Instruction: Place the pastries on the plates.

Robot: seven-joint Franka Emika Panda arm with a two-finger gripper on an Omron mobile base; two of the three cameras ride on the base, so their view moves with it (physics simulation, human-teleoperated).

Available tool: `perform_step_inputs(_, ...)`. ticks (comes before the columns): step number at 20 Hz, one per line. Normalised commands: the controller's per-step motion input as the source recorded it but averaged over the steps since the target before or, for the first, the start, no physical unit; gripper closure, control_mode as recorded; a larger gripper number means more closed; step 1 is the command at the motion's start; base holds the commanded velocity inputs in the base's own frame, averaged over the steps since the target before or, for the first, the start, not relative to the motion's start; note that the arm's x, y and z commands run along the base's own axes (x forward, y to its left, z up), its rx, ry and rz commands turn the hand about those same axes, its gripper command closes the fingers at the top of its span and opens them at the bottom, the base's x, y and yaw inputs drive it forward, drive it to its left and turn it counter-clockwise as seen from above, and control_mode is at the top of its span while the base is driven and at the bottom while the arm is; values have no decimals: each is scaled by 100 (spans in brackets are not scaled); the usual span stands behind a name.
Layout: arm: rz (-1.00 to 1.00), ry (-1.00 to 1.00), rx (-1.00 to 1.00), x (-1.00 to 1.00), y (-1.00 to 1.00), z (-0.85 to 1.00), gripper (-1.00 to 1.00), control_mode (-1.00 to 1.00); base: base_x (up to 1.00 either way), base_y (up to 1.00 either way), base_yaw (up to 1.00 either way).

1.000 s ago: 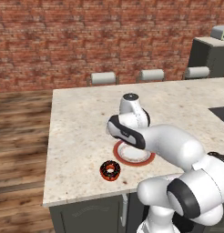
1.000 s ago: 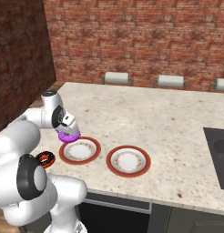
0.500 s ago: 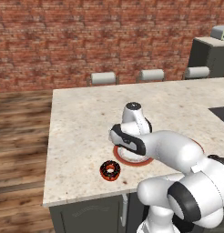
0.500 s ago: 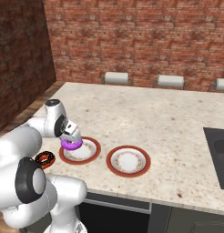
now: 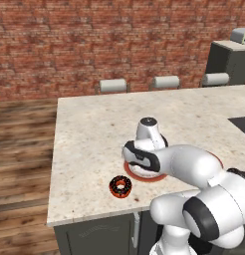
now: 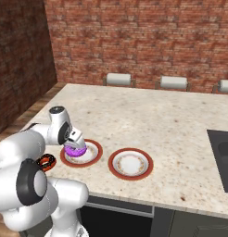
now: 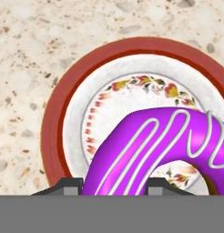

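- On the speckled counter (image 6: 180, 120), toward its near left corner, two plates sit side by side, close but apart; a dark sink (image 6: 222, 155) is set in at the far right.
- The arm (image 5: 194, 167) reaches low over the left plate (image 6: 92, 156), the hand tipped steeply down; in the left base view that plate (image 5: 139, 174) is mostly covered by the wrist.
- The right plate (image 6: 131, 164) is bare, white centre showing whole.
- The gripper (image 6: 75, 147) is clamped on the purple doughnut (image 6: 75, 151), which hangs just above or barely on the left plate; I cannot tell contact from the base views.
- In the hand view the purple doughnut (image 7: 164, 150), striped with pale icing lines, sits between the finger tips (image 7: 70, 184) with the left plate (image 7: 54, 113) right beneath it, rim and flowered centre in sight.
- The chocolate doughnut (image 5: 120, 186) lies flat on the counter near the front edge, left of the left plate and just clear of its rim; the right base view shows it (image 6: 46, 161) partly behind the arm.
- Step in hand, as I judge it: setting the first pastry down, so about half the task remains.
- Next move likely calls for a short lowering, letting go, and a straight lift so the doughnut is not dragged off centre.
- After that, the chocolate doughnut needs picking up and carrying over the occupied plate to the right one.
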Motion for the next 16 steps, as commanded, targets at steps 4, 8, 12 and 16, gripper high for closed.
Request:
perform_step_inputs(4, 0, 0, 0, 0, -1, -18, 100, -100, 0, 0, 0)
perform_step_inputs(8, 0, 0, 0, 0, 0, -21, 100, -100, 0, 0, 0)
perform_step_inputs(12, 0, 0, 0, 4, -8, -14, 100, -100, 0, 0, 0)
perform_step_inputs(16, 0, 0, 0, 9, -10, -10, 100, -100, 0, 0, 0)
